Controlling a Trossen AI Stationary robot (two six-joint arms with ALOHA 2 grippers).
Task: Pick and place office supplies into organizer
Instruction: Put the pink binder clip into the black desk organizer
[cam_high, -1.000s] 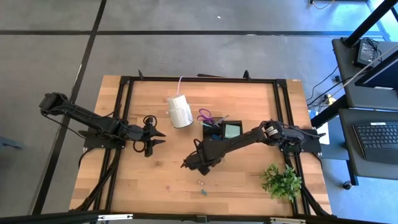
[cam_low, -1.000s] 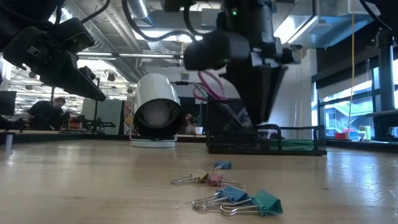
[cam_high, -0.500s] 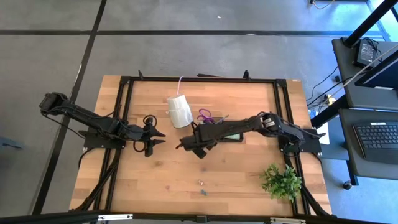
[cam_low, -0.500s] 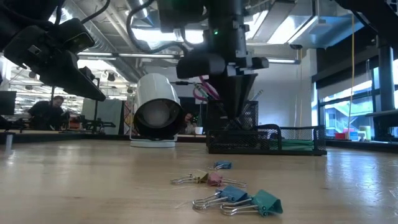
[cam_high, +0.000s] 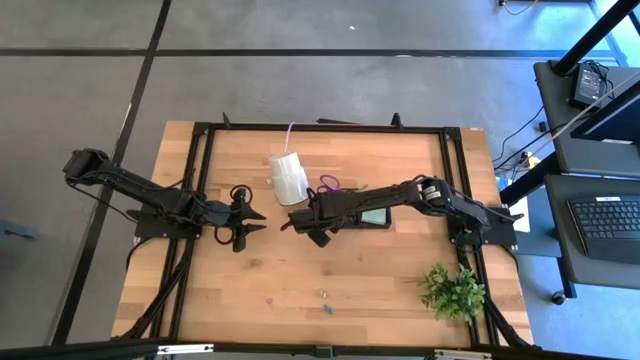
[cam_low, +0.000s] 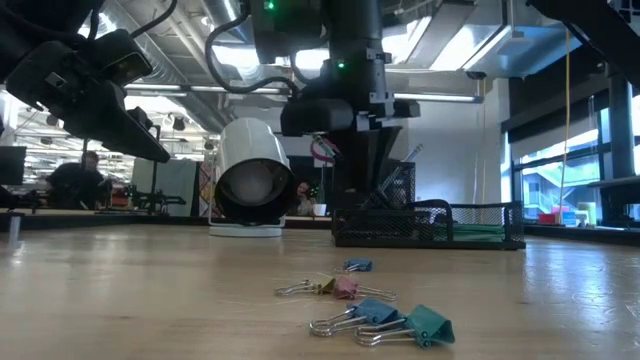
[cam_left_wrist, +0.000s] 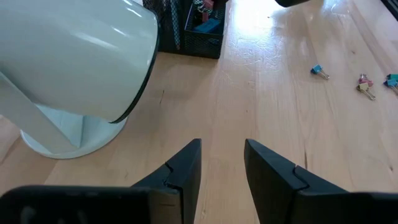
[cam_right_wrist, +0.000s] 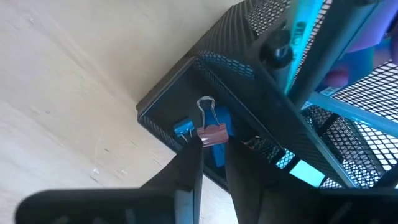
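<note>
The black mesh organizer (cam_high: 358, 212) stands at the table's middle, with purple-handled scissors (cam_high: 329, 185) and pens standing upright in it. My right gripper (cam_high: 312, 220) is at its left end, shut on a pink binder clip (cam_right_wrist: 212, 134) over a corner compartment (cam_right_wrist: 163, 118) that holds blue clips (cam_right_wrist: 183, 129). In the low view this gripper (cam_low: 356, 185) points down. Several loose binder clips (cam_low: 372, 312) lie on the table near the front edge. My left gripper (cam_left_wrist: 222, 149) is open and empty, left of the white cylinder lamp (cam_high: 288, 178). My right gripper pinches the pink clip's body (cam_right_wrist: 214, 135) between its two fingertips (cam_right_wrist: 190, 157). The fingers point down from above. The clip's wire handle (cam_right_wrist: 206, 107) sticks out past the fingertips. The clip is lifted clear of the table, over the organizer's corner compartment.
The white cylinder lamp stands on its round base just left of the organizer. A green leafy plant (cam_high: 454, 290) stands at the near right. Bare wood lies between the two grippers and the loose clips (cam_high: 326, 302).
My right gripper has gone from above the loose clips toward the table's far edge, to the organizer's left end, and has stayed at about the same height, still shut.
</note>
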